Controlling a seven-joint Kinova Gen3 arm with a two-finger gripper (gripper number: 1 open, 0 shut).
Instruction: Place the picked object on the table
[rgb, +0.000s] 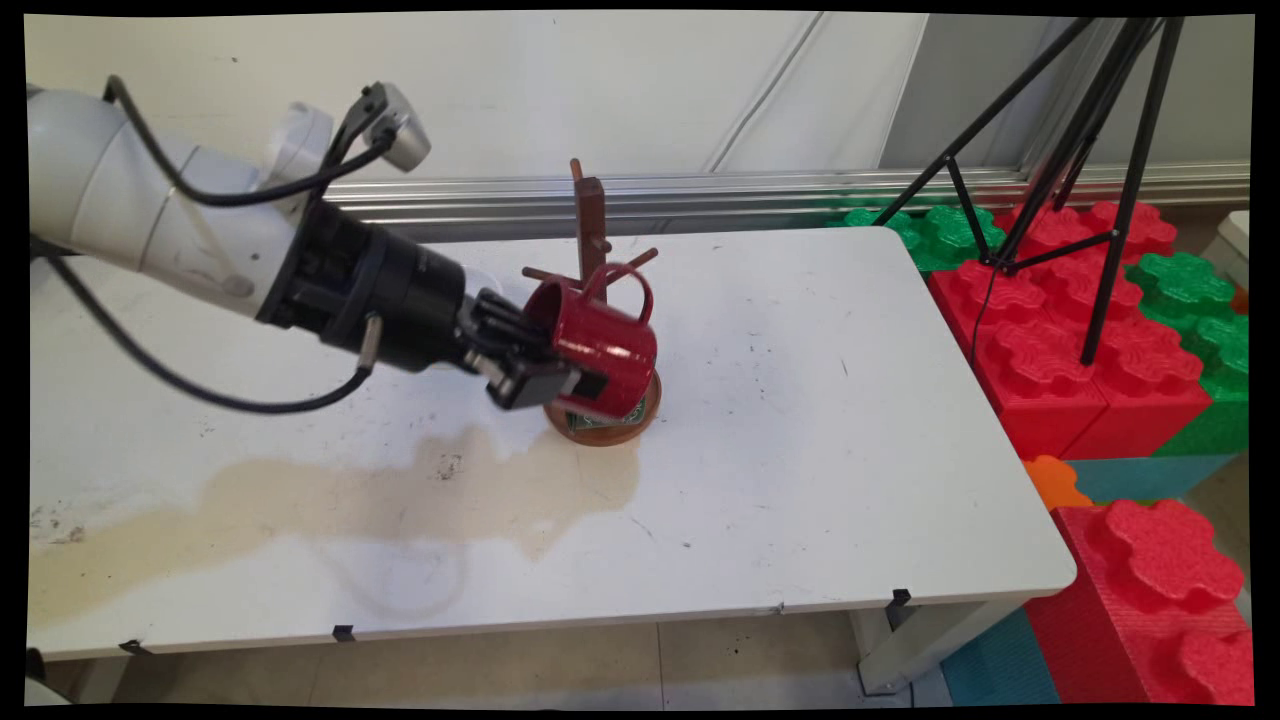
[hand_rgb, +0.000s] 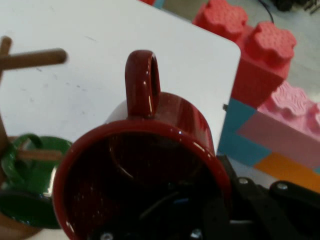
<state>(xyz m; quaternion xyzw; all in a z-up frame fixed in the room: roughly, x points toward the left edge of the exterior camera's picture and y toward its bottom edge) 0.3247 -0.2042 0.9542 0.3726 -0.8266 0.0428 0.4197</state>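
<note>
**Red mug held sideways at the peg rack**

A white table (rgb: 800, 450) with a wide tan stain (rgb: 400, 490) stands before a pale wall (rgb: 600, 90). Big red and green foam blocks (rgb: 1080, 340) and a black tripod (rgb: 1100, 150) stand off its right end.

Near the table's middle, toward the far side, stands a brown wooden mug rack (rgb: 590, 225). The gripper (rgb: 560, 375) reaches in from the left and is clamped on the rim of a red mug (rgb: 600, 345): one finger inside the mouth, one outside the wall. The mug is in the air, just above the rack's round base (rgb: 610, 425) and close against its post.

By my judgement, a rim pinch like this needs a firm, steady grip, since the weight hangs beyond the fingers. The pegs are also close enough to catch the handle.

The mug is glossy, deep red and tipped on its side. Its mouth faces the gripper and its handle (rgb: 625, 285) points up. In the hand view the handle is clear of the pegs, and a green mug (hand_rgb: 25, 175) sits low on the rack.
</note>
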